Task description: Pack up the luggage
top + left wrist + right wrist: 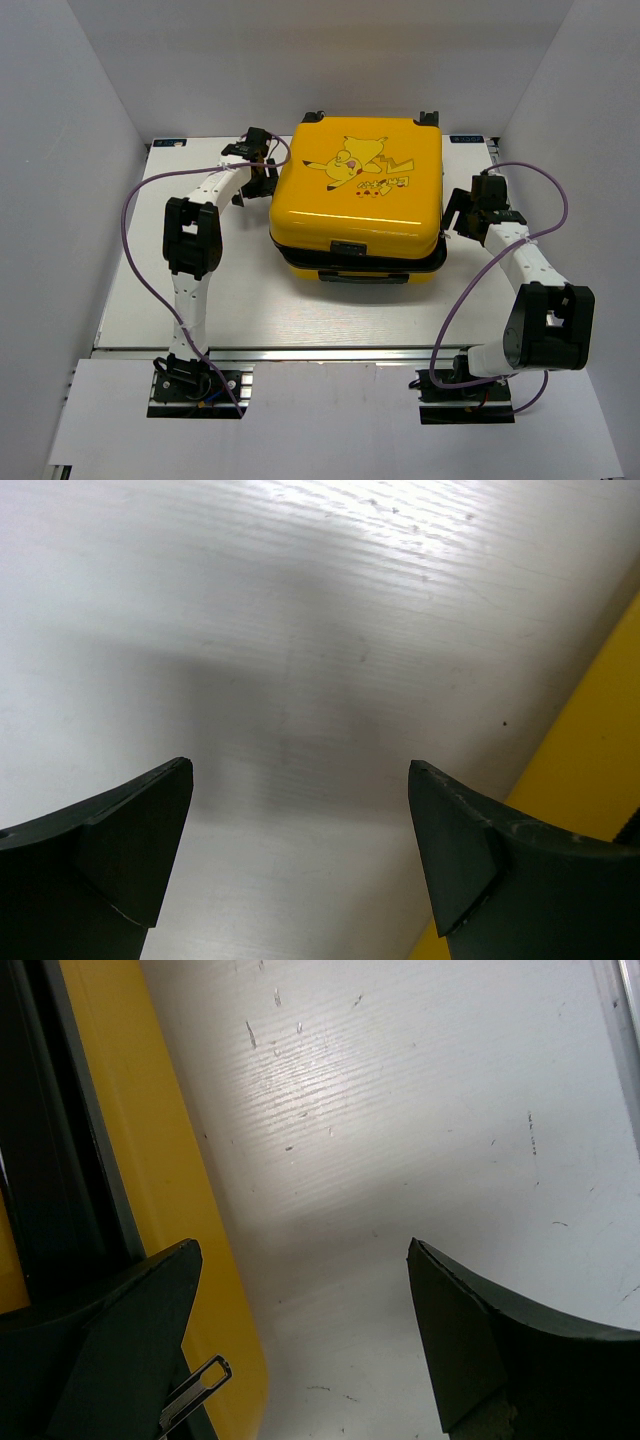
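Tabletop (240, 300) shows either side of luggage (357, 195).

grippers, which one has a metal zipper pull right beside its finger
The right gripper: a silver zipper pull shows beside one finger, against the bright yellow hard-shell suitcase. The left gripper sees only yellow shell and white tabletop.

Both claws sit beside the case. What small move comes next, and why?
Probably ease the right claw toward the zipper pull on the luggage: the case looks closed, the claw is open and empty, and the pull shows right beside it.
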